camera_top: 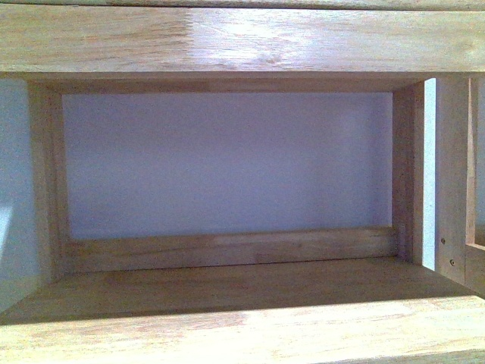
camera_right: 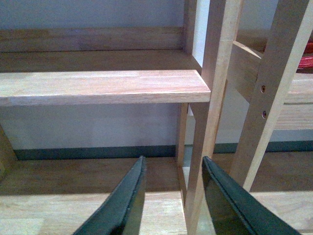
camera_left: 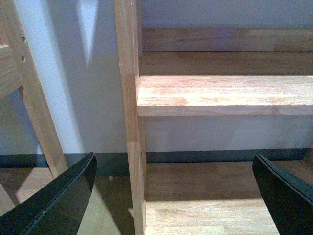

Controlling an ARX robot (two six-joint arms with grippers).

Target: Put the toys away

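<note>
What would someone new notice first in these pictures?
A pale wooden shelf compartment with a white back wall fills the front view. In the left wrist view, the left gripper has its black fingers spread wide before a wooden shelf board. The right gripper shows a narrower gap, beside a wooden upright post.

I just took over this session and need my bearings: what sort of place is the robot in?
Probably a room indoors, close up to a bare wooden shelf unit standing against a pale wall. A dark baseboard runs along the wall's foot. The left gripper and right gripper are open and hold nothing; a red object, perhaps a toy, shows at the right edge of the right wrist view.
</note>
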